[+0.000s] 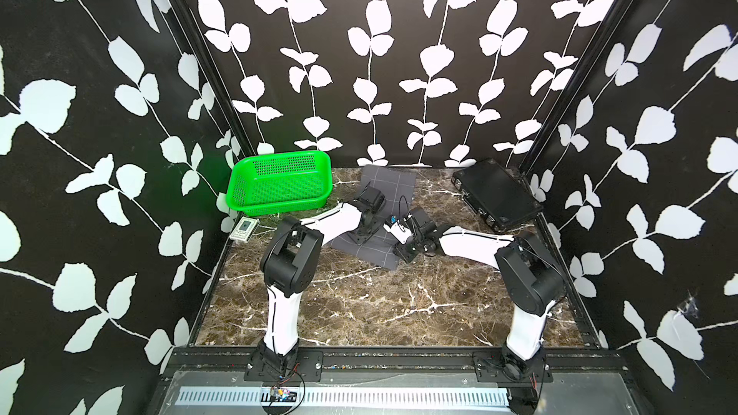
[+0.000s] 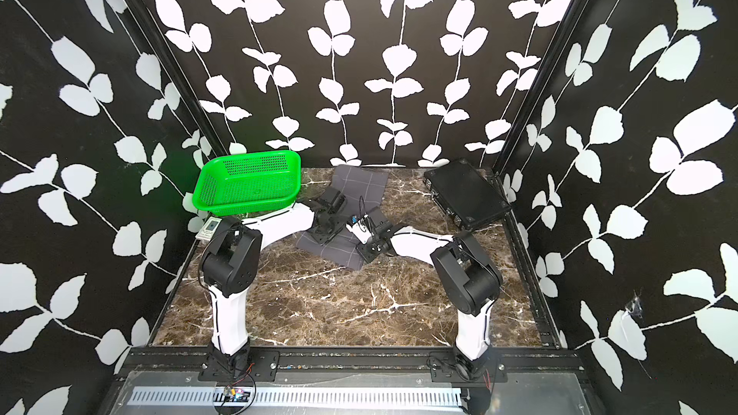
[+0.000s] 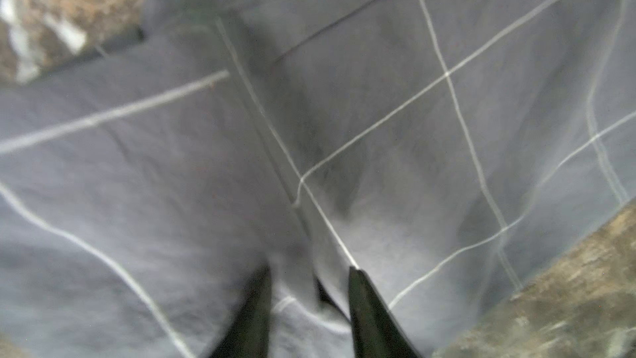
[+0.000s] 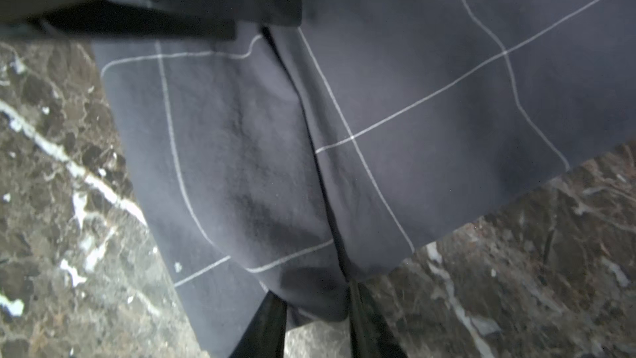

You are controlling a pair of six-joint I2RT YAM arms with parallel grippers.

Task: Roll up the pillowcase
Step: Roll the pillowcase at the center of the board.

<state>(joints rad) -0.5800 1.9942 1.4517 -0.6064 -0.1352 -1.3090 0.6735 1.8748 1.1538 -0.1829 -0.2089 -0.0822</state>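
The pillowcase (image 1: 393,183) (image 2: 361,185), dark grey cloth with thin white grid lines, lies partly folded on the marble table (image 1: 379,305) at the middle back. Both arms reach over it in both top views. My left gripper (image 1: 357,239) (image 3: 309,270) points down onto the cloth near its middle. Its fingers stand apart, open, with a loose fold of pillowcase (image 3: 378,98) lying between them. My right gripper (image 1: 401,255) (image 4: 315,292) is at the near edge of the pillowcase (image 4: 413,98). A thick folded lip of the cloth fills the gap between its fingers.
A green perforated basket (image 1: 279,183) stands at the back left. A small card box (image 1: 244,229) lies in front of it by the left table edge. A rigid flat black case (image 1: 495,193) lies at the back right. Patterned walls enclose three sides.
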